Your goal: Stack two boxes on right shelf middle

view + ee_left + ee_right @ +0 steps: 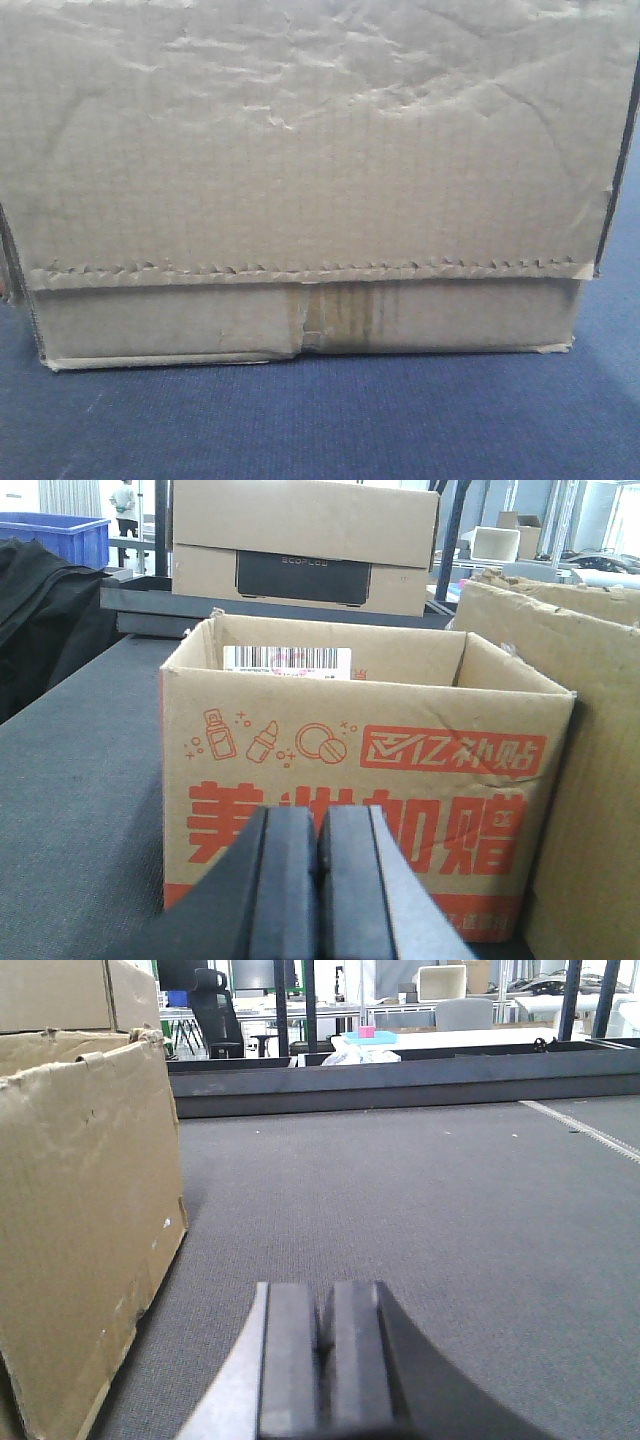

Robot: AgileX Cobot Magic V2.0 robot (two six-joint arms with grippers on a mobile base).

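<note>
A plain brown cardboard box (320, 150) fills the front view, with a wrinkled face, a serrated flap edge and a tape strip at its centre. It rests on a blue-grey mat (320, 420). My left gripper (318, 825) is shut and holds nothing. The plain box's side (590, 780) shows to its right. My right gripper (322, 1300) is also shut and holds nothing, low over the grey mat. A plain brown box (80, 1220) with a torn open top stands to its left, apart from it. The shelf is out of view.
An open carton with red print (360, 780) stands just ahead of the left gripper. Behind it a closed carton with a black label (305, 550) sits on a dark ledge. A blue bin (55, 535) and black cloth (45, 610) are at left. A dark rail (400, 1075) bounds the mat.
</note>
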